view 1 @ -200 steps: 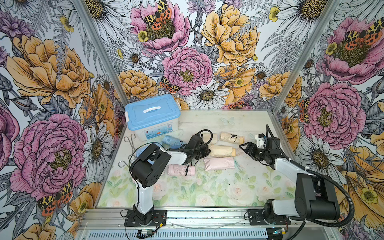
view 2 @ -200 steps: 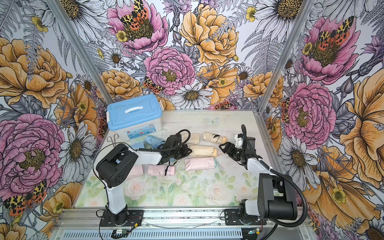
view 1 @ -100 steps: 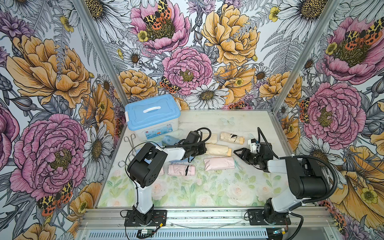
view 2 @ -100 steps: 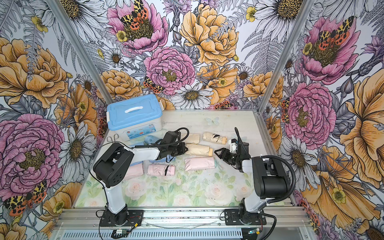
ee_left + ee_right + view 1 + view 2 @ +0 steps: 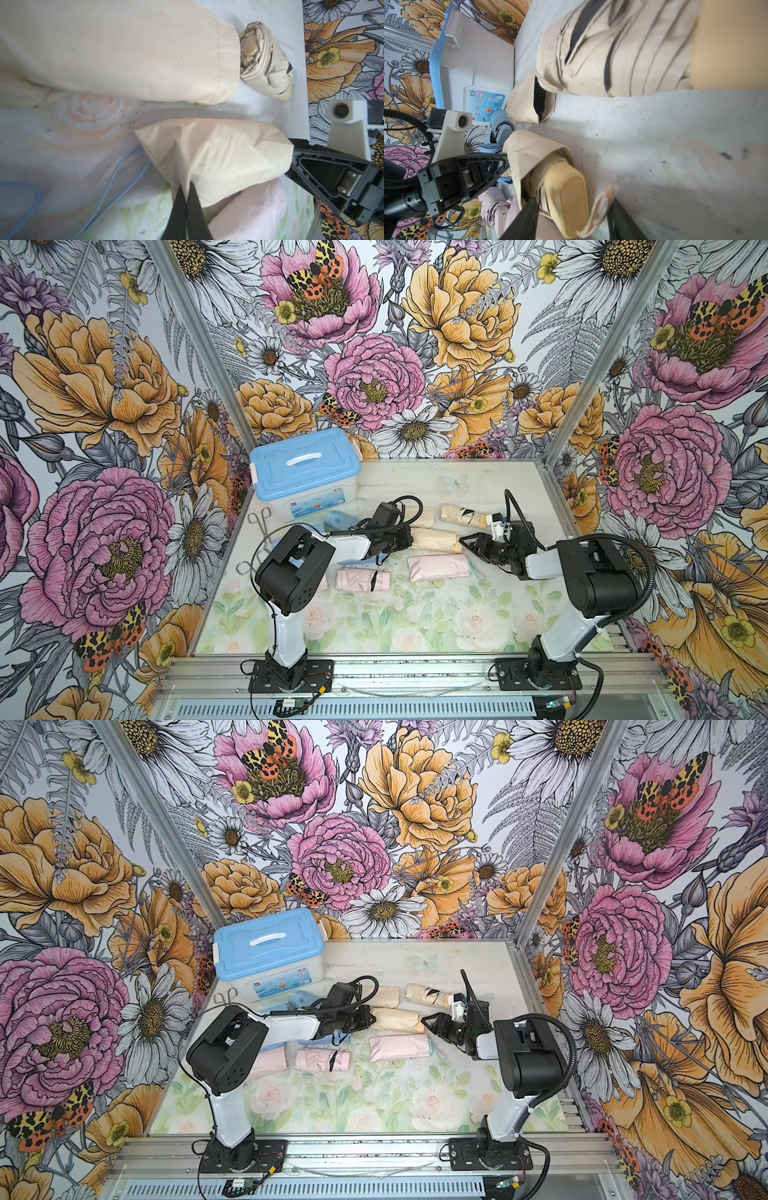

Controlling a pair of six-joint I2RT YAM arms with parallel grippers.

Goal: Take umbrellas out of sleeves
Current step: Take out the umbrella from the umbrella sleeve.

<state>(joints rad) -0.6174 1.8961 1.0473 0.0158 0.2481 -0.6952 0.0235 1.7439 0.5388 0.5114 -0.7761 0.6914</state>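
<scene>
Left claw [image 5: 186,188] pinching sleeve [image 5: 218,158], right [image 5: 574,200] astride umbrella [image 5: 562,180]

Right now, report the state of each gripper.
Left gripper: shut on the closed end of the cream sleeve.
Right gripper: open, jaws either side of the handle of the cream umbrella, no grip visible.

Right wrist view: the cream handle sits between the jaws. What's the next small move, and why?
Probably close the right gripper on the handle: its jaws straddle it without gripping, and the left gripper pinches the closed end of the sleeve, so a pull could follow.
</scene>
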